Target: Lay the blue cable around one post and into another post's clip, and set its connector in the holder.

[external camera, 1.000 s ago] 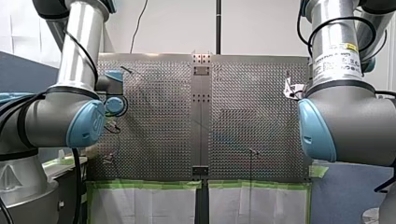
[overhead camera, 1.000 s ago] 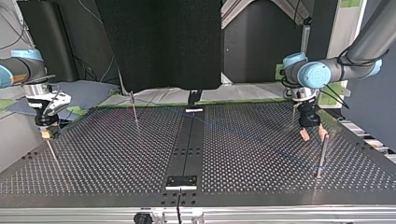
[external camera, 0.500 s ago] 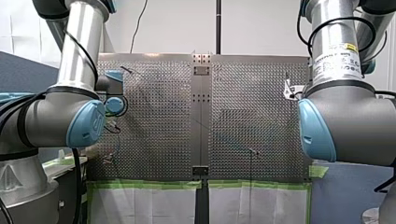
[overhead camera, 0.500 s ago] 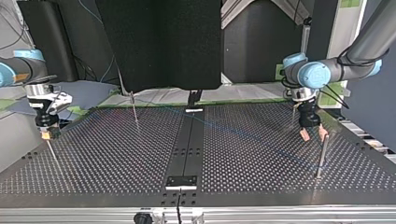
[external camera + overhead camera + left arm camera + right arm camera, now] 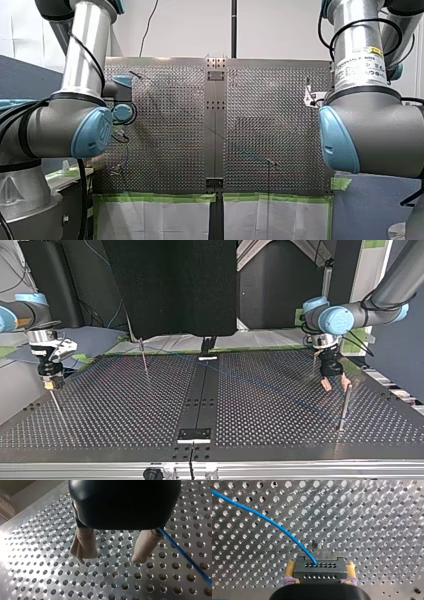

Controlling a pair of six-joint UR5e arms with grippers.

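**Over the counter's side edges: connector gripped, cable waiting**

Near the middle of the counter's [image 5: 374, 517] side edge at the top view's left, the right end effector [image 5: 319, 566] is clenching the grey connector [image 5: 319, 570]. The cable [image 5: 274, 525] is trailing from it across the holes. By the opposite edge the left end effector [image 5: 109, 558] is hanging released, with the cable passing just beside it and a post [image 5: 345, 407] standing near. As I judge it, the left should be closing squarely on the cable first, while the right is keeping the slack gentle.

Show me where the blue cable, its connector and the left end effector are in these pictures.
blue cable [image 5: 262, 516], right wrist view, middle of its curve.
connector [image 5: 320, 573], right wrist view, its grey front face.
left end effector [image 5: 110, 560], left wrist view, midway between its open fingertips.
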